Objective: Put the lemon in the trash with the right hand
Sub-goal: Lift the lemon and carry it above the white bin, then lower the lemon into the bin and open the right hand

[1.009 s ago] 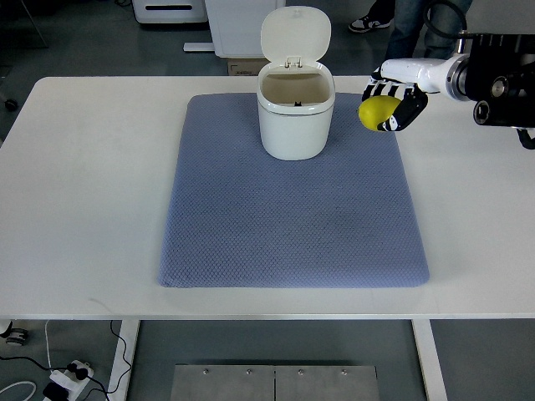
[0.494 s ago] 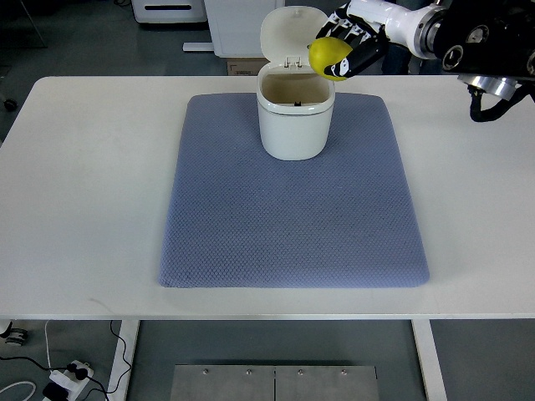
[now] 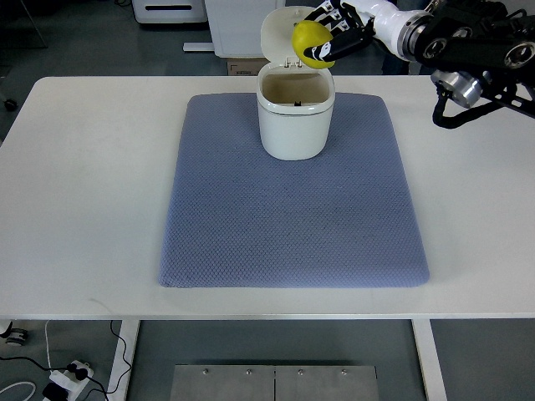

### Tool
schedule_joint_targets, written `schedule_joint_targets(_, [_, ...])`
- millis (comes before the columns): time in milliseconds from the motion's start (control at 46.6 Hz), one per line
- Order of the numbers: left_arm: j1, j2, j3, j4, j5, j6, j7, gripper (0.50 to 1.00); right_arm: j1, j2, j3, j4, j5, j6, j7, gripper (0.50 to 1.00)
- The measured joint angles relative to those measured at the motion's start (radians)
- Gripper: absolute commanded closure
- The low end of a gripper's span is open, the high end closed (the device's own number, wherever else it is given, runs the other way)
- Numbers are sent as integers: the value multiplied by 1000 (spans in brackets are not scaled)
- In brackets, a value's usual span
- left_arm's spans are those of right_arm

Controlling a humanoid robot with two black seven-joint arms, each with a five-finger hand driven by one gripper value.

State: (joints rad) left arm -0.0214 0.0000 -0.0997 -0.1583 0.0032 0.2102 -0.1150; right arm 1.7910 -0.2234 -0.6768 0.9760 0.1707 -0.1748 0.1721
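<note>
The right hand [image 3: 330, 35] is clamped around the yellow lemon [image 3: 311, 44], its fingers [image 3: 337, 48] curled about the fruit. Just below and slightly left of the hand stands the white trash bin [image 3: 293, 117], its lid [image 3: 282, 29] tipped up behind the hand's fruit. The bin sits on a blue-grey mat [image 3: 292, 217] spread across the white table [image 3: 84, 184].

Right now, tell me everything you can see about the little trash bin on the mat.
The trash bin is a small white, rounded tub that looks like smooth plastic. Its hinged lid stands flipped up at the back, so the mouth is open and the pale interior shows. It stands upright on the far part of the blue mat. The right hand holds the lemon in front of the raised lid; contact with the bin can't be confirmed.
</note>
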Motion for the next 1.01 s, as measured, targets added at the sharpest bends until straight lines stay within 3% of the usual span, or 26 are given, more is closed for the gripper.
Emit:
schedule_joint_targets(708, [0, 0, 0, 0, 0, 0, 0, 500, -235, 92, 229, -175, 42, -39, 9, 1000])
schedule_joint_targets(1009, [0, 0, 0, 0, 0, 0, 0, 500, -285, 96, 246, -191, 35, -40, 9, 1000])
